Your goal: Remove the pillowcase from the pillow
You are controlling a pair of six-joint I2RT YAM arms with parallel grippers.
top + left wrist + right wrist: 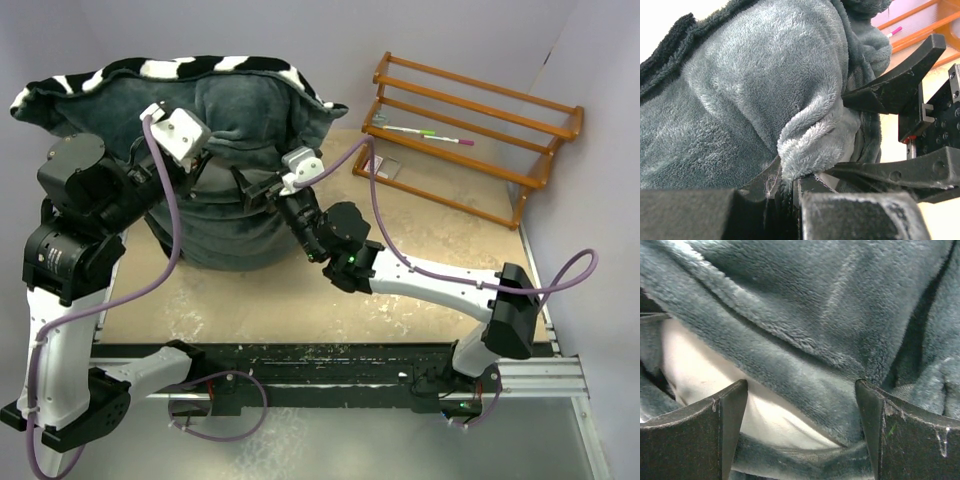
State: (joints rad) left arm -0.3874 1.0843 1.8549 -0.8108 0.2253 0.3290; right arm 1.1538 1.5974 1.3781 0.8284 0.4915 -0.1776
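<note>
The left claw (pixel 790 186) is pinched almost closed on a fold of the pillowcase (pixel 235 110). The right claw (pixel 800 390) stands wide, its 2 fingers apart on either side of the plush grey edge and gripping nothing, with the white pillow (pixel 700 375) showing just under that edge. The pillowcase, grey side out with a zebra-striped rim on top, covers the pillow in a tall mound at the far left of the pale speckled table (pixel 300 290); a wooden rack (pixel 520 170) holding 2 pens (pixel 448 140) stands at the far right, and plain lilac walls (pixel 330 35) close the space.
</note>
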